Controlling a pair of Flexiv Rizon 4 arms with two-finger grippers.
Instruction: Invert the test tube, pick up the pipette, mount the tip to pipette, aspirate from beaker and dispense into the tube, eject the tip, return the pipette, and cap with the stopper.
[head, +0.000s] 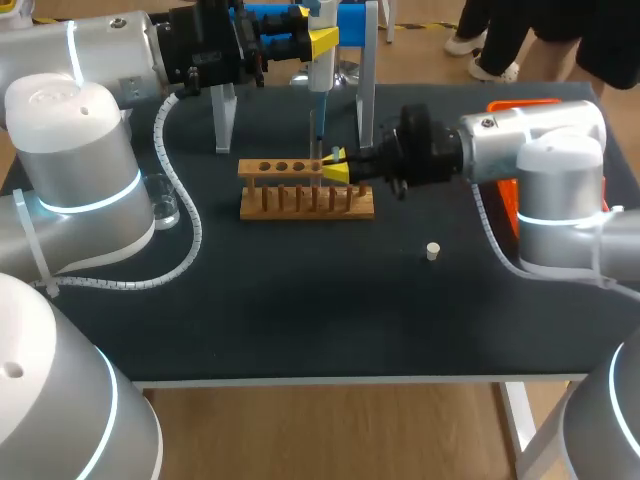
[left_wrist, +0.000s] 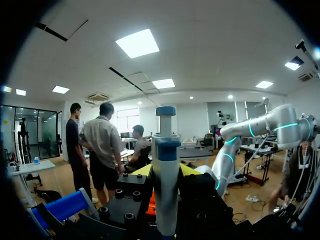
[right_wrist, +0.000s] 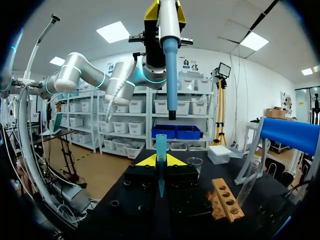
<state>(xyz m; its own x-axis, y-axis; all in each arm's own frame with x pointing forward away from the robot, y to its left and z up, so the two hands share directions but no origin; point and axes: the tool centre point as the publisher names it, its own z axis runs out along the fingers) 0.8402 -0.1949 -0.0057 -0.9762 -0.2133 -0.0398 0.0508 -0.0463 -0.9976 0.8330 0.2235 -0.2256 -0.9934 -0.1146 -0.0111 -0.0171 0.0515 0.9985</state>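
Observation:
My left gripper (head: 322, 42) is shut on the white and blue pipette (head: 320, 80), holding it upright above the wooden rack (head: 305, 195). In the left wrist view the pipette (left_wrist: 166, 185) stands between the yellow fingers (left_wrist: 142, 170). My right gripper (head: 336, 166) is at the rack's right end, shut on a clear bluish pipette tip (right_wrist: 161, 167). The tip stands upright just below the pipette's nozzle (right_wrist: 171, 100), a short gap apart. A clear test tube (right_wrist: 248, 182) stands at the rack (right_wrist: 226, 199). The beaker (head: 160, 203) is at the left and the small white stopper (head: 433, 251) lies at the right.
The pipette stand (head: 290, 20), with white legs and a blue bar, stands at the back behind the rack. An orange box (head: 508, 195) sits by the right arm. The dark tabletop (head: 300, 300) stretches in front of the rack.

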